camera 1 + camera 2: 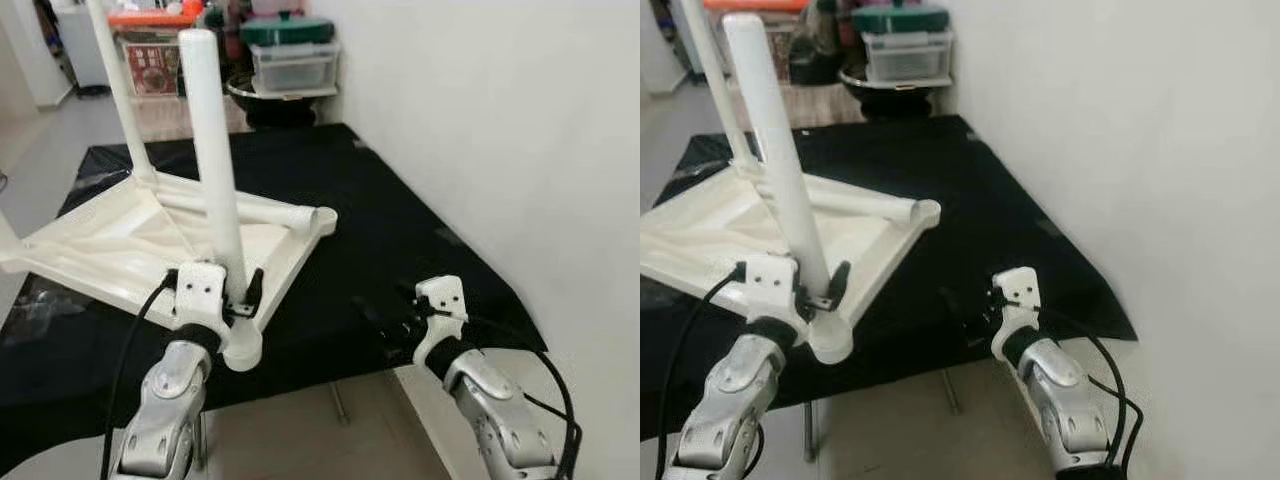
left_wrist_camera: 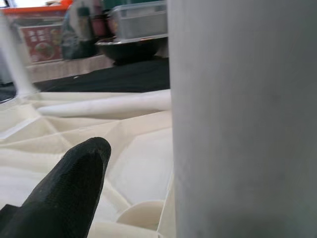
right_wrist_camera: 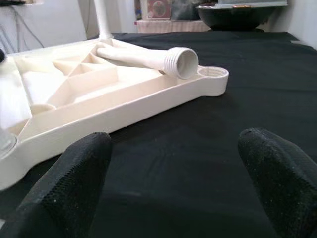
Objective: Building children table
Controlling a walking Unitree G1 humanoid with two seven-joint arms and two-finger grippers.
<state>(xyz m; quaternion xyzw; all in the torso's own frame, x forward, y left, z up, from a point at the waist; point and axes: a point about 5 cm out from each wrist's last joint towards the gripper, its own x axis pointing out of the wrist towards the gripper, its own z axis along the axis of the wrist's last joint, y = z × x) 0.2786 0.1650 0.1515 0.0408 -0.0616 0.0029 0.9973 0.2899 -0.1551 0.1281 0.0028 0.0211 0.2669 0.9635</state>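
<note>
The left gripper (image 1: 232, 292) is holding its black fingers (image 2: 69, 193) wide open around the base of a white round plastic table leg (image 1: 214, 150), which is standing upright right over the near corner socket (image 1: 243, 345) of the upturned white plastic children's tabletop (image 1: 120, 245); judging by that position so low on the tube, the leg is being seated or turned into the socket, where control over its tilt is best. The right gripper (image 1: 400, 318) is hovering with its fingers (image 3: 74, 173) spread open and holding nothing, well above the black-covered worktop (image 1: 400, 220) and near its front edge, probably waiting for the next piece. Beyond those open fingers a loose white leg with a threaded end (image 3: 148, 57) is lying across the tabletop's ribbed underside, its mouth just beside the empty far-right corner socket (image 3: 214, 74). Farther off, another white leg (image 1: 120, 90) is already standing in the back corner. The black cloth ahead of the right fingers is giving open room for reaching, though the white wall (image 1: 500, 120) is hemming that side. A stack of boxes and a dark bowl (image 1: 280, 95) are sitting beyond the worktop's far edge.
</note>
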